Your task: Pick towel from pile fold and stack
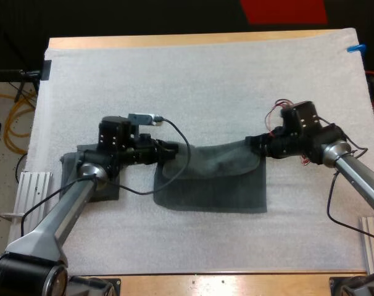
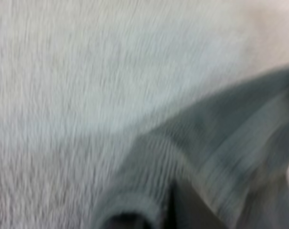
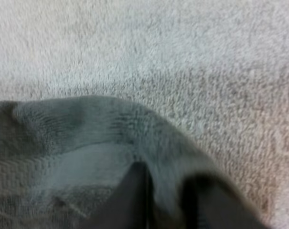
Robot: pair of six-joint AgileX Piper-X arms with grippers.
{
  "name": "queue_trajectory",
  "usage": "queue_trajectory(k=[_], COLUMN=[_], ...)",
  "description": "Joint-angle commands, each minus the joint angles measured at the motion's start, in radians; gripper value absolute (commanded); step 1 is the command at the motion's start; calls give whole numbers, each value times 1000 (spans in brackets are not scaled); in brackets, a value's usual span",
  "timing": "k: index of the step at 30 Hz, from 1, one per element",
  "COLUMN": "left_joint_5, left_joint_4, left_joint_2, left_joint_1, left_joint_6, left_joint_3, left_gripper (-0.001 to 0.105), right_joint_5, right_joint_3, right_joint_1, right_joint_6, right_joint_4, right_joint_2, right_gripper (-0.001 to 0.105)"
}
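Left pincer (image 1: 170,149) and right pincer (image 1: 256,143) each clamp a far corner of the dark grey-green towel (image 1: 211,185) at the middle of the white mat (image 1: 193,74).
The high view alone gives the layout: the towel lies flat, its far edge turned over as a flap, and a second towel (image 1: 107,190) lies at the mat's left side under the left arm. The wrist views add the grips: cloth is pinched between the right pincer's black fingers (image 3: 135,191) and bunched over the left pincer's. Both arms reach low and inward over the mat.
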Motion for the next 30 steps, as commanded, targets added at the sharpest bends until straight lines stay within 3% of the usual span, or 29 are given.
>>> queue_trajectory(k=[1, 4, 6, 8, 11, 13, 14, 16, 18, 22, 27, 30], left_joint_5=[46, 123, 192, 242, 200, 67, 15, -113, -179, -203, -203, -203], left_joint_4=[3, 58, 120, 180, 279, 358, 389, 464, 512, 613, 709, 782], left_joint_2=[-11, -11, -11, -17, -64, -125, -146, -232, -296, -455, -613, -683], left_joint_1=[11, 36, 48, 58, 60, 60, 60, 60, 60, 57, 57, 57], left_joint_6=[11, 11, 11, 18, 154, 259, 300, 380, 420, 437, 424, 395], left_joint_3=[-23, -62, -93, -118, -128, -128, -128, -128, -128, -128, -128, -128], left_gripper=[26, 38, 40, 40, 40, 40, 40, 40, 40, 43, 60, 64], right_joint_5=[-30, -104, -115, -115, -107, -88, -83, -37, -39, -35, -28, 57], right_joint_3=[-1, -2, -2, -2, -2, -2, -2, -2, -2, -2, -2, -2], right_joint_1=[-17, -43, -44, -39, -21, -8, -3, 9, 15, 46, 129, 201], right_joint_6=[-12, -25, -46, -64, -93, -101, -101, -108, -132, -170, -170, -168], right_joint_4=[-10, -10, -10, -10, -4, 10, 18, 58, 82, 146, 230, 279], right_joint_2=[-8, -18, -38, -67, -137, -193, -211, -270, -305, -375, -397, -397], right_gripper=[49, 77, 77, 73, 58, 43, 40, 18, 1, 0, 0, 0])
